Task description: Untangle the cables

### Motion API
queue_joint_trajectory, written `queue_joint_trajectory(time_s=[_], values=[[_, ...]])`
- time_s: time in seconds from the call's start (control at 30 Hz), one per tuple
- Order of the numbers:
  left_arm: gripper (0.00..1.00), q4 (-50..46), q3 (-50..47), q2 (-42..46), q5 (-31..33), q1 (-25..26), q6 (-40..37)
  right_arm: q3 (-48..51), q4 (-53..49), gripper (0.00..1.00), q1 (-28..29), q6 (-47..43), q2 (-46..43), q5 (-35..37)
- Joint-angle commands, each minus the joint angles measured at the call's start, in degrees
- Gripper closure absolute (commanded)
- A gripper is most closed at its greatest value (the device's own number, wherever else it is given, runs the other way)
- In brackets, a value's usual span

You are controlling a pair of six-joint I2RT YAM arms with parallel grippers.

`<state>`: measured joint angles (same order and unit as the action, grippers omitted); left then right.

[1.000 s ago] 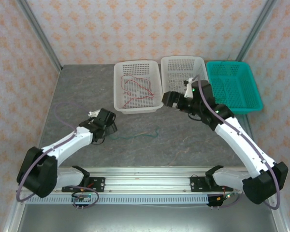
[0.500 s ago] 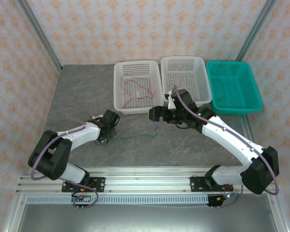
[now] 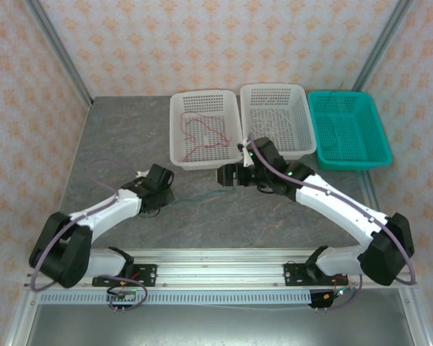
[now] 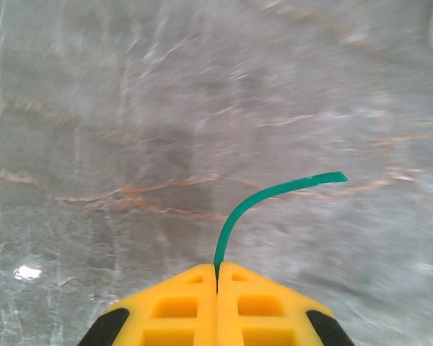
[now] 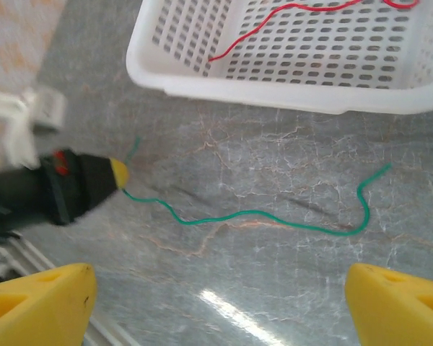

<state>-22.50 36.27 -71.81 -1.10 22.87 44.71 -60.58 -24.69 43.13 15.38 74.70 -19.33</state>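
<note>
Left jaws shut on one end of the teal-green cable; right jaws wide open, empty, hovering above it.

Finding: the teal-green cable [image 5: 260, 214] lies alone and unknotted on the table [image 3: 123, 137], running from my left jaws toward 3 o'clock. The red cable [image 3: 202, 137] sits in the white basket [image 3: 175, 133] at 12 o'clock. Recommendation: lift slowly, because the pinch leaves only a short tail and a floppy wire may slip. My right jaws should come down on the far curl, not mid-span. Presumed destination is the teal basket [image 3: 353, 164] at 2 o'clock. Surface: grey, veined, flat, slightly glossy. Enclosure: patterned papered walls [image 3: 202, 43], metal corner posts.
</note>
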Motion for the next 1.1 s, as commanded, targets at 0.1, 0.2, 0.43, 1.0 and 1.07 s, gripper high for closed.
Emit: queue_joint_trajectory(time_s=[0.1, 0.2, 0.43, 1.0, 1.07], values=[[1.0, -2.9, 2.6, 8.4, -4.4, 0.9, -12.3, 3.7, 4.6, 0.09, 6.8, -28.8, 2.3, 3.2], [1.0, -4.8, 4.0, 9.9, -5.2, 1.1, -13.8, 8.5, 12.2, 0.07, 7.7, -38.2, 1.6, -0.9], [1.0, 1.7, 3.8, 11.1, -10.6, 2.3, -13.0, 13.4, 27.6, 0.11, 8.4, -37.9, 6.4, -9.5], [0.99, 5.5, 2.6, 18.2, -12.7, 3.2, -17.6, 18.5, 34.2, 1.0, 7.6, -31.0, 10.6, -12.6], [0.84, 7.0, 2.5, 19.7, -14.6, 3.2, -18.4, 19.5, 34.4, 1.0, 7.0, -29.7, 8.7, -12.7]])
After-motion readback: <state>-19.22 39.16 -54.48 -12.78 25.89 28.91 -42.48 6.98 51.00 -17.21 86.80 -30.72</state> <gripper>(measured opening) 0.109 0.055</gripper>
